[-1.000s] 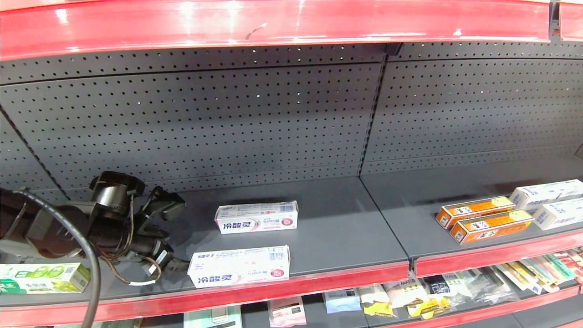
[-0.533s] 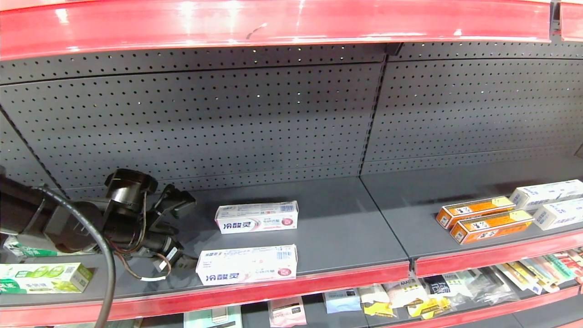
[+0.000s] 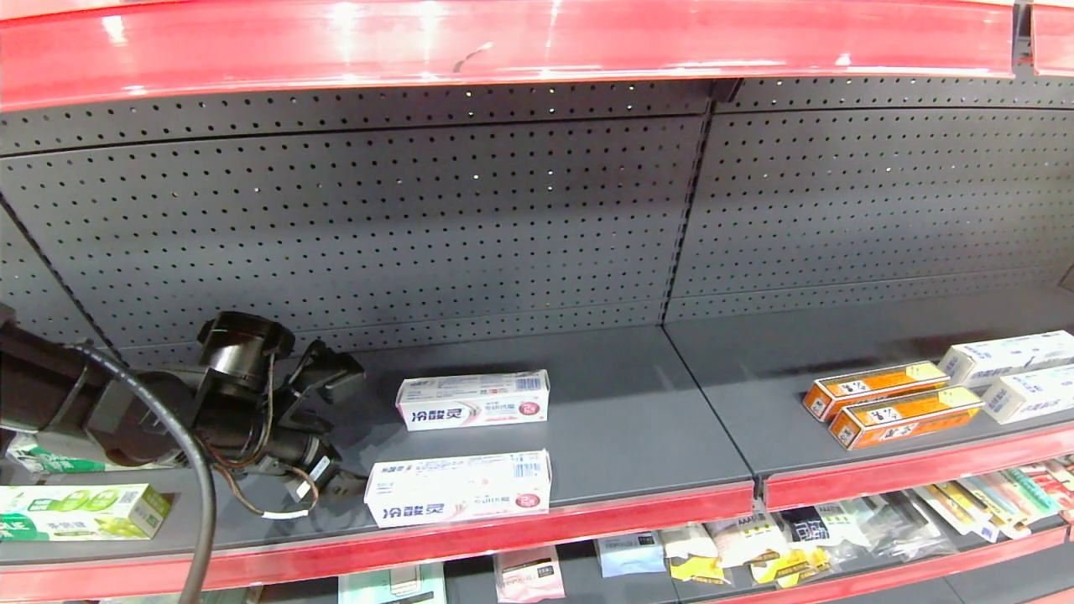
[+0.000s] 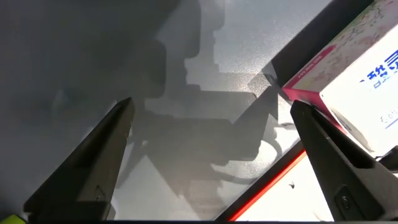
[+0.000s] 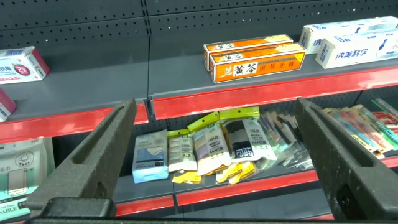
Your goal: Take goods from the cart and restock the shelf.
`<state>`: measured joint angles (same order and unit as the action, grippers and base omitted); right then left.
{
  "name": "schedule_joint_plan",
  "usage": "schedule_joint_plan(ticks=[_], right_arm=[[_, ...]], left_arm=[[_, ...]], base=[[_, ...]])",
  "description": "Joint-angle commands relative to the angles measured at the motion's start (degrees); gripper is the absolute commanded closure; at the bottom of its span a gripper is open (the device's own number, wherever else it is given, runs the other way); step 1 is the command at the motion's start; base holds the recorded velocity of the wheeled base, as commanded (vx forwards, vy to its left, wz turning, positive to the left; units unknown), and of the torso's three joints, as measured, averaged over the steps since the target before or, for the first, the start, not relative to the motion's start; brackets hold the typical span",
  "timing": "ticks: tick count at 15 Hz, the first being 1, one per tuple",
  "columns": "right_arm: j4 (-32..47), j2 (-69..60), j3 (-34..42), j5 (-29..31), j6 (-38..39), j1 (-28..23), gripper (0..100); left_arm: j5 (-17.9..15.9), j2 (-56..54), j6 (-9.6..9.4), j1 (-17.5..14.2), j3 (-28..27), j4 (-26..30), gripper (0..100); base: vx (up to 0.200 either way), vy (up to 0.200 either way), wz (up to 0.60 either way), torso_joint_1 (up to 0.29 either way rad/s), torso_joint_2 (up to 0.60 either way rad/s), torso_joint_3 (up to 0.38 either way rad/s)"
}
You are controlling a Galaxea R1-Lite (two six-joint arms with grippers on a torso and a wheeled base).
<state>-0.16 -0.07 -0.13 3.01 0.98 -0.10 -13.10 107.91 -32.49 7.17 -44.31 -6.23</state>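
Toothpaste box (image 3: 458, 488) rests on the shelf (image 3: 621, 419), left gripper (image 3: 342, 429) beside it, jaws released (placement looks done), so next, withdraw for another.

Two pink boxes (image 3: 472, 400), two orange boxes (image 3: 906, 417) and two blue-white boxes (image 3: 1007, 356) are counted on the shelf (image 3: 621, 419). Two green boxes (image 3: 80, 510) are counted at its left end, one half hidden. The packets (image 3: 738, 541) below cannot be counted.

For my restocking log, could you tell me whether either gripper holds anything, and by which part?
Nothing is held: the left gripper and the right gripper are both open and empty.
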Motion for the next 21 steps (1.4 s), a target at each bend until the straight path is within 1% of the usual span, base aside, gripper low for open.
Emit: schedule_joint_plan(ticks=[1, 11, 14, 21], right_arm=[[0.0, 0.1, 0.0, 0.1, 0.0, 0.0, 0], [0.0, 0.1, 0.0, 0.1, 0.0, 0.0, 0], [0.0, 0.1, 0.0, 0.1, 0.0, 0.0, 0], [0.0, 0.1, 0.0, 0.0, 0.0, 0.0, 0]], left_arm=[[0.0, -0.2, -0.03, 0.0, 0.0, 0.0, 0], [0.0, -0.7, -0.03, 0.0, 0.1, 0.1, 0], [0.0, -0.7, -0.03, 0.7, 0.1, 0.1, 0], [0.0, -0.8, -0.03, 0.4, -0.3, 0.0, 0]], base=[[0.000, 0.000, 0.00, 0.000, 0.00, 0.000], [0.000, 0.000, 0.00, 0.000, 0.00, 0.000], [0.000, 0.000, 0.00, 0.000, 0.00, 0.000], [0.000, 0.000, 0.00, 0.000, 0.00, 0.000]])
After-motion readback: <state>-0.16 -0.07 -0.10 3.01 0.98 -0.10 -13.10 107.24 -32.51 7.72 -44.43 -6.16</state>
